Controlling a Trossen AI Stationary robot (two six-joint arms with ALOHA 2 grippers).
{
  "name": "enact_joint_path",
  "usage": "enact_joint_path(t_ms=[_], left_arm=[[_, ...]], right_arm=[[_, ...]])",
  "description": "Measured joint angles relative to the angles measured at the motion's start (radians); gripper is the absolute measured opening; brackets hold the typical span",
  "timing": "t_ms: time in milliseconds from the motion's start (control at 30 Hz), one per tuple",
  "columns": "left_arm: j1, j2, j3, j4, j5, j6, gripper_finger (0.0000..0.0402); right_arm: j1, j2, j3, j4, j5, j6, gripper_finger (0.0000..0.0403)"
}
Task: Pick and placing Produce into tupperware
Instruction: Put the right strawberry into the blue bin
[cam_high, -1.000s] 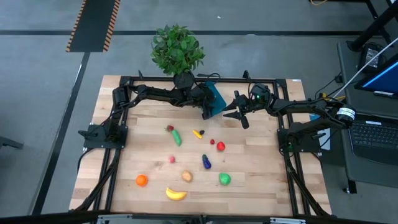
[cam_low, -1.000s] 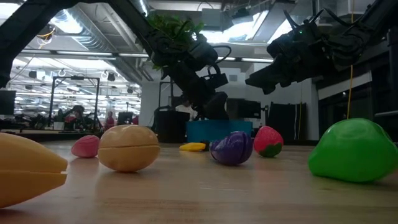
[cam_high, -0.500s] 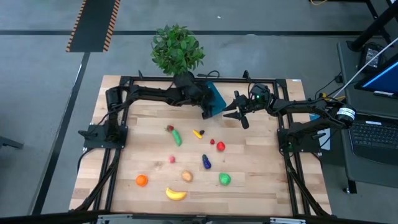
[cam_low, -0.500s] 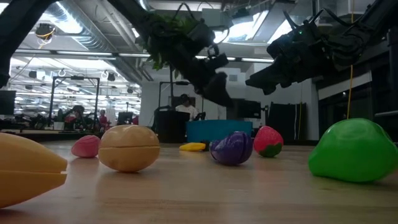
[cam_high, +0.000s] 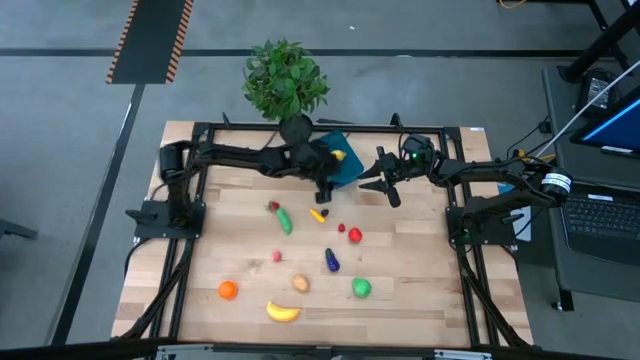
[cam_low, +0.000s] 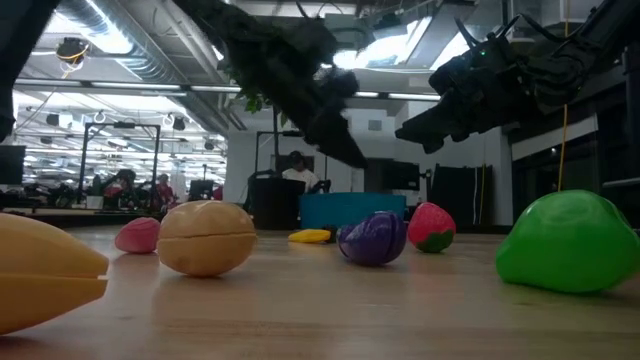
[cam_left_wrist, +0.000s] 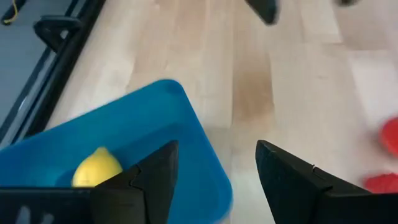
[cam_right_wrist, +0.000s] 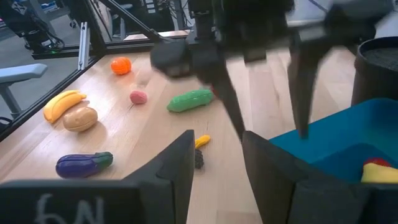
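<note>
Lying nearest on the desk (cam_high: 420, 300) are the banana (cam_high: 283, 312), orange (cam_high: 228, 290) and green apple (cam_high: 361, 288). Farther, the left tool (cam_high: 322, 190) is hanging open and empty beside the tupperware (cam_high: 338, 160), which is holding a lemon (cam_left_wrist: 96, 168). The right tool (cam_high: 385, 186) is hovering narrowly parted, gripping nothing. I am judging that the left arm could knock the container while reaching.
</note>
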Motion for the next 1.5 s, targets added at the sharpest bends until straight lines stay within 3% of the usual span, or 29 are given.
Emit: enact_joint_path(t_ms=[100, 433, 600, 1067, 1267, 1500], left_arm=[[0.0, -0.085, -0.084, 0.087, 0.0, -0.013, 0.0206], [0.0, -0.374, -0.544, 0.544, 0.0, -0.139, 0.0206], [-0.011, -0.51, -0.707, 0.68, -0.003, -0.162, 0.0206], [-0.069, -0.837, -1.033, 0.719, 0.036, -0.204, 0.0206], [-0.083, -0.937, -1.083, 0.722, 0.231, -0.189, 0.0206], [-0.083, -0.961, -1.084, 0.705, 0.244, -0.21, 0.0206]], right_arm=[[0.0, 0.0, 0.0, -0.002, 0.0, 0.001, 0.0138], [0.003, 0.0, 0.0, 0.013, 0.0, 0.003, 0.0138], [0.007, 0.0, 0.0, 0.022, 0.0, 0.003, 0.0138], [0.045, 0.0, 0.0, 0.024, 0.0, 0.003, 0.0138], [0.069, 0.0, 0.0, 0.027, -0.001, 0.007, 0.0138], [0.069, 0.0, 0.0, 0.028, -0.001, 0.052, 0.0138]])
